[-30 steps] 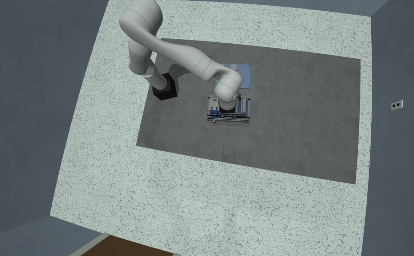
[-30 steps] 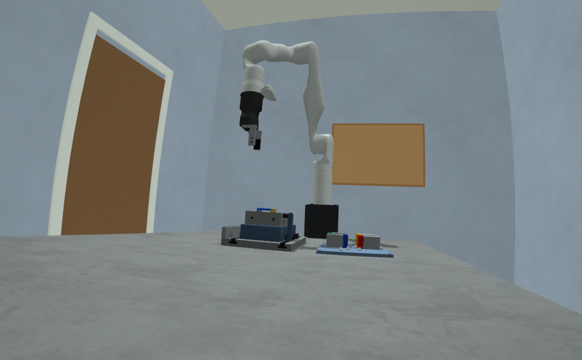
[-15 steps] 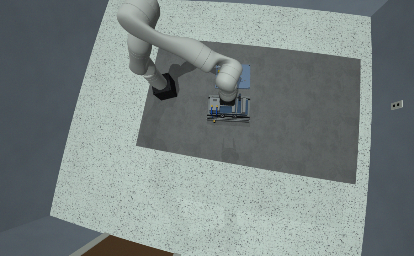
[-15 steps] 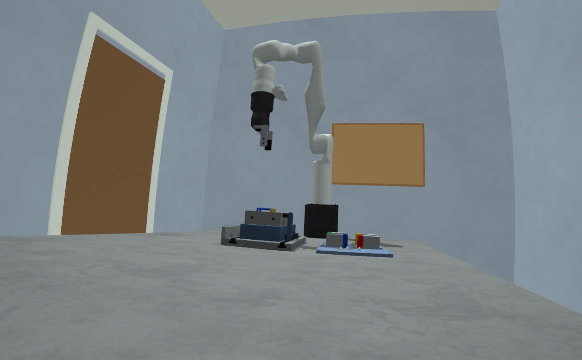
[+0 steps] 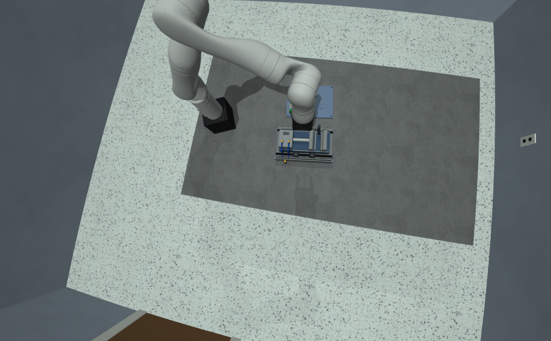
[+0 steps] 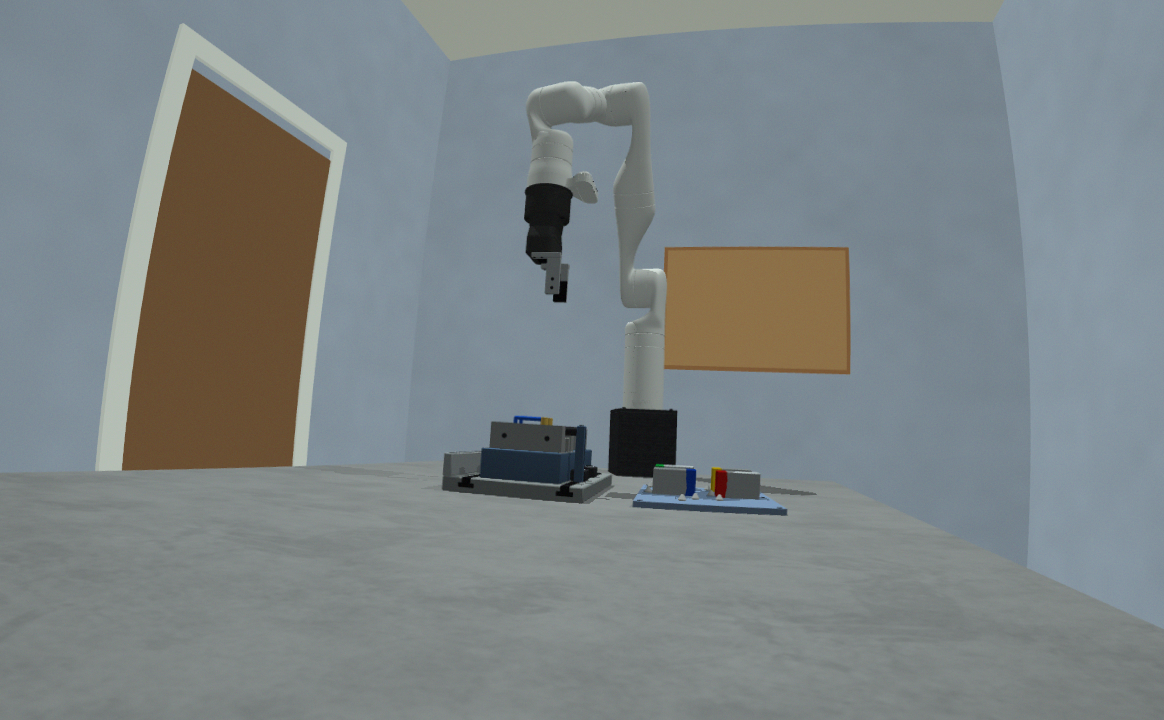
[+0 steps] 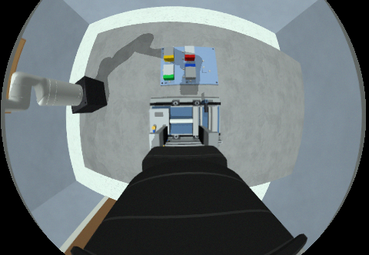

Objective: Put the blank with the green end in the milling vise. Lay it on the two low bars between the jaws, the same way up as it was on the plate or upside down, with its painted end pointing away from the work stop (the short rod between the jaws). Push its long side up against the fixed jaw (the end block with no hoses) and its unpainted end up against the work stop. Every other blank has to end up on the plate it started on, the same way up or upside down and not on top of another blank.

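Note:
The blank with the green end (image 7: 168, 74) lies on the blue plate (image 7: 189, 66) at its near left corner, green end towards the vise. In the top view only its green end (image 5: 290, 111) shows beside the arm. The milling vise (image 7: 184, 117) stands just in front of the plate; it also shows in the top view (image 5: 304, 144) and the exterior view (image 6: 528, 465). Its space between the jaws holds no blank. My gripper (image 6: 556, 284) is open and empty, pointing down, high above the vise's plate-side edge. Its fingers frame the vise in the wrist view.
Three other blanks lie on the plate (image 6: 710, 501): a yellow-ended one (image 7: 168, 57), a red-ended one (image 7: 190, 55) and a blue-ended one (image 7: 190, 71). The hose block (image 5: 285, 144) is the vise's left end. The arm's black base (image 5: 218, 115) stands left of the plate.

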